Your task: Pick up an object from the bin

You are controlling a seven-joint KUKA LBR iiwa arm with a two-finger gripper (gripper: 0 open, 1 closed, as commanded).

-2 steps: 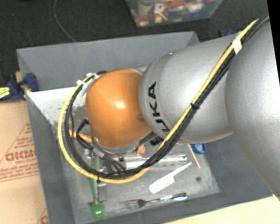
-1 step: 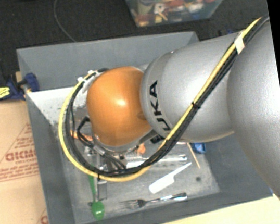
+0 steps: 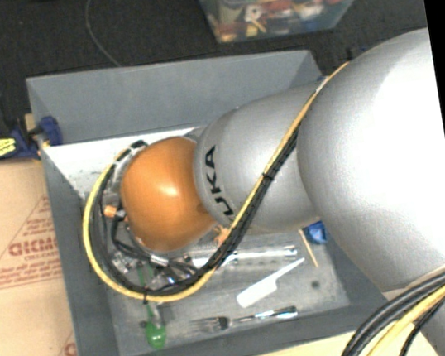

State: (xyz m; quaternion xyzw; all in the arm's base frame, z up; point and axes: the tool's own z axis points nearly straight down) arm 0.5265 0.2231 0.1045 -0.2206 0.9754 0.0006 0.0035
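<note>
My gripper [image 3: 136, 269] reaches down into the left half of the bin, and only a little of its dark metal body shows under the arm's wrist. Just below it, near the bin's front left corner, lies a small green thing with a thin stem [image 3: 155, 333]. To the right of the gripper lies a clear plastic utensil [image 3: 256, 255]. A white plastic utensil [image 3: 266, 286] lies aslant on the bin floor further to the front. A metal fork [image 3: 246, 319] lies along the front wall.
A blue piece [image 3: 316, 233] and a thin wooden stick [image 3: 308, 248] lie at the bin's right side, partly under the arm. The arm and its orange cover hide the bin's middle and back.
</note>
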